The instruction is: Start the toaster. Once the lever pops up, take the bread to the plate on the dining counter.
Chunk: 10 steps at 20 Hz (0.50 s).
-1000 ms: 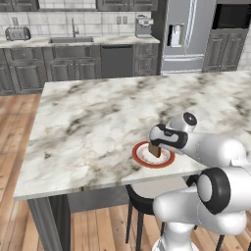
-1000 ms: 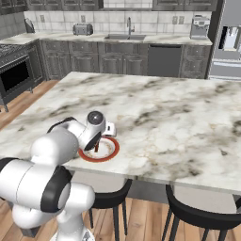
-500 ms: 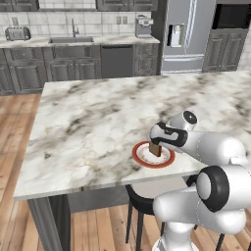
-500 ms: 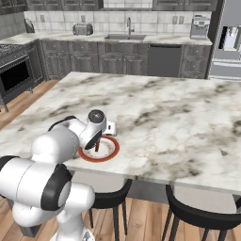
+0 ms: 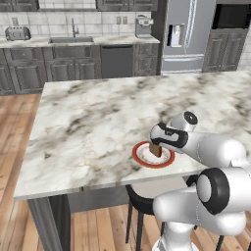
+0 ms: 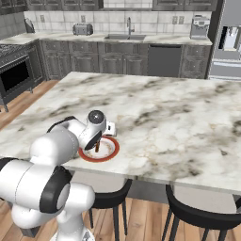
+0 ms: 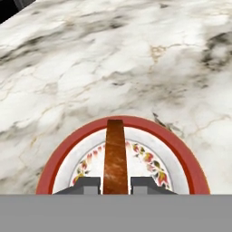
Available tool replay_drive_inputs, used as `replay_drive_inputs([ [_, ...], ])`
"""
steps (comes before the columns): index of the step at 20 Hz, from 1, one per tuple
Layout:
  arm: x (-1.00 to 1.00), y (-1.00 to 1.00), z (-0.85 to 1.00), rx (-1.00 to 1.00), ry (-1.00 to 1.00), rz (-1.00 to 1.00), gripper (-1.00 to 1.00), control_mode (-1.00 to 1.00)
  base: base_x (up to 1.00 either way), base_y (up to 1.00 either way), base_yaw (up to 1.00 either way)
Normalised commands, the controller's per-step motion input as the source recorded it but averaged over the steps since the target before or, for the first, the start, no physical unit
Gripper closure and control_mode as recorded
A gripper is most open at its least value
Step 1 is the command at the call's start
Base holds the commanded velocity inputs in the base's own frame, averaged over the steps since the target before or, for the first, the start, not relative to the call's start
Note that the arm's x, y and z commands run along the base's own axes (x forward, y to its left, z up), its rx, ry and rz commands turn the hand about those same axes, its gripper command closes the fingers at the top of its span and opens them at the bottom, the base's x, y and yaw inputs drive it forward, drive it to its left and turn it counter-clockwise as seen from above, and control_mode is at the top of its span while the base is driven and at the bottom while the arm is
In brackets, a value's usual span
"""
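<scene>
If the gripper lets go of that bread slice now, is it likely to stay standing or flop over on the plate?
The bread stands on edge, pinched between the gripper fingers over the plate. Thin and upright, it will probably tip flat once released. It looks stiff, holding straight, and likely light, so it should not slide far.

Bench [image 5: 88, 117] top bare marble on every side of the plate [image 5: 142, 158]; open passage above. Only obstruction: bread [image 7: 115, 156] standing on edge over the plate, clamped in the pincer [image 7: 115, 185]. Stools [image 6: 197, 216] below the near edge.
</scene>
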Motion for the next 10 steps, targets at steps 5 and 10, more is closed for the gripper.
replay_drive_inputs([
  [5,0.00,0.00,-0.04,0.00,-0.02,0.00,1.00,-1.00,0.00,0.00,0.00],
  [10,-0.02,0.01,-0.13,0.00,-0.05,0.00,1.00,-1.00,0.00,0.00,0.00],
])
